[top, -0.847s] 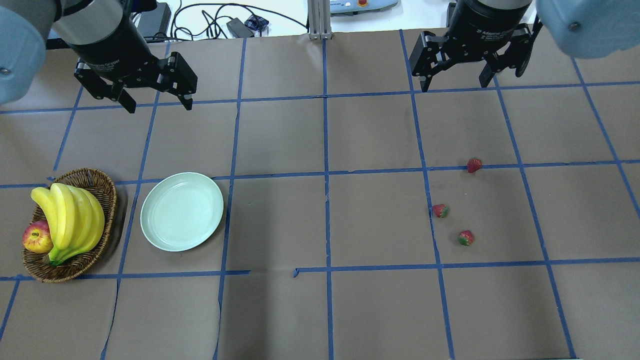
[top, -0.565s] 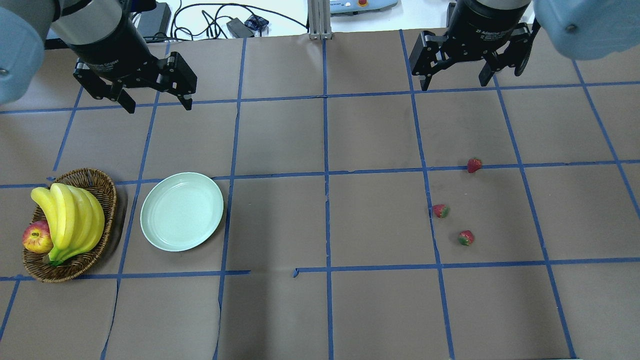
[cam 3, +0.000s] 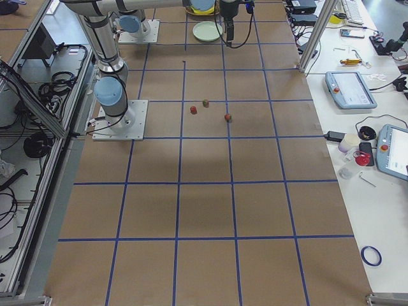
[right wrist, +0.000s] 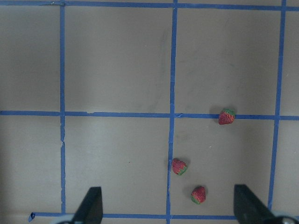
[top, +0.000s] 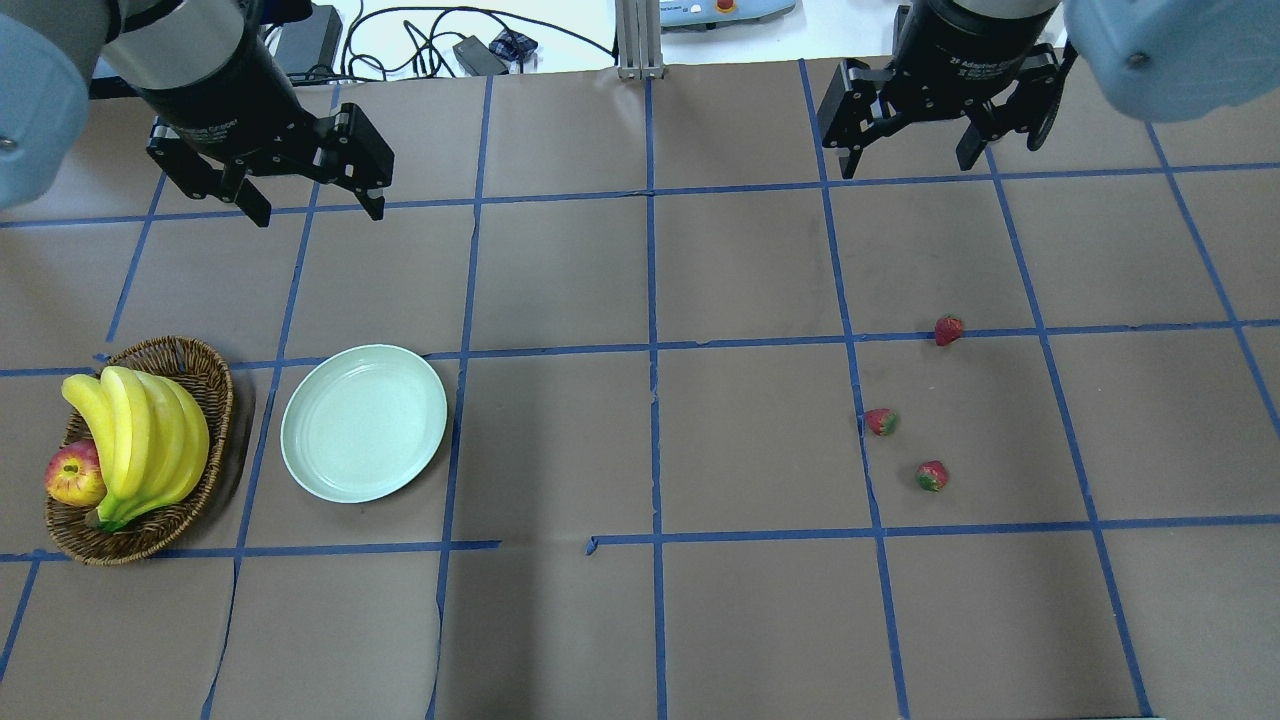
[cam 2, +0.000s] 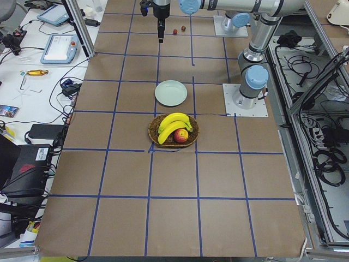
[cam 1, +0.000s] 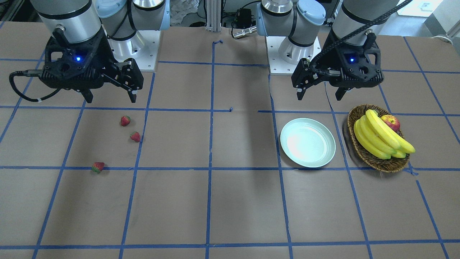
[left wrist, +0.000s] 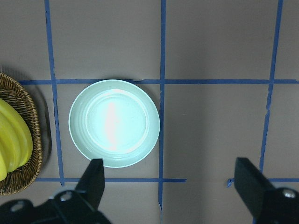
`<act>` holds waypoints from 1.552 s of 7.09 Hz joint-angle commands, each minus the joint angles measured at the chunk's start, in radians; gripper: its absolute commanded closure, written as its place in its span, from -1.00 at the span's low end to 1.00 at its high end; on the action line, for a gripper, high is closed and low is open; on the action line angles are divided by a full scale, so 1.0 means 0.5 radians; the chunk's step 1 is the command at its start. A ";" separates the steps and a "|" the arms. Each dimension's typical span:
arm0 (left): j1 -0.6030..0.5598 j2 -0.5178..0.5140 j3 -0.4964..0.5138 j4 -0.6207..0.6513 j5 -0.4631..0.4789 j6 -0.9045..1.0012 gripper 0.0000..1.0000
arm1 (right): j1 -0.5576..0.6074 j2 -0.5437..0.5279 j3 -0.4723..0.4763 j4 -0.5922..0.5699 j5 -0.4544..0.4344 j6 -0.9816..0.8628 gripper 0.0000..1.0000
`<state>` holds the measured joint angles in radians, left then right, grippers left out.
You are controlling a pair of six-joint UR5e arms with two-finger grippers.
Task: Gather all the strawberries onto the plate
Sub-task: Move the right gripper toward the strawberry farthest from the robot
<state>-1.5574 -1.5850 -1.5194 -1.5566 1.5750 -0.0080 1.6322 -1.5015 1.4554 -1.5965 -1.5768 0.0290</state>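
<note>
Three small red strawberries lie apart on the brown table at the right: one on a blue tape line, one and one nearer me. They also show in the right wrist view. The pale mint plate sits empty at the left, also in the left wrist view. My left gripper hangs open high above the table beyond the plate. My right gripper hangs open high, beyond the strawberries.
A brown wicker basket with bananas and a red-yellow apple stands left of the plate. Blue tape lines grid the table. Cables and boxes lie past the far edge.
My right gripper has drifted slightly away toward the far edge. The left gripper, the strawberries and the plate have not moved.
</note>
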 commanded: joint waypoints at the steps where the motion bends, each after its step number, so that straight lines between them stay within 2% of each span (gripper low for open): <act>1: -0.002 -0.005 0.001 0.002 -0.002 -0.006 -1.00 | 0.000 0.003 0.007 0.002 0.003 -0.006 -1.00; 5: -0.002 -0.002 0.001 0.002 0.001 -0.002 -1.00 | -0.012 0.009 0.016 0.021 -0.003 -0.009 -1.00; 7: -0.002 -0.008 -0.002 -0.001 0.001 -0.002 -1.00 | -0.110 0.119 0.092 -0.022 -0.122 -0.012 -1.00; 9: -0.002 -0.017 -0.008 -0.001 -0.002 -0.002 -1.00 | -0.272 0.260 0.181 -0.074 -0.120 -0.298 -1.00; 10: -0.005 -0.027 -0.008 -0.001 -0.002 -0.002 -1.00 | -0.364 0.279 0.334 -0.244 -0.108 -0.477 -1.00; 11: -0.011 -0.030 -0.011 -0.004 -0.002 -0.002 -1.00 | -0.405 0.282 0.557 -0.559 -0.108 -0.512 -1.00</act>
<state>-1.5606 -1.5971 -1.5235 -1.5574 1.5740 -0.0091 1.4646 -1.3687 1.6235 -1.7300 -1.6326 -0.1762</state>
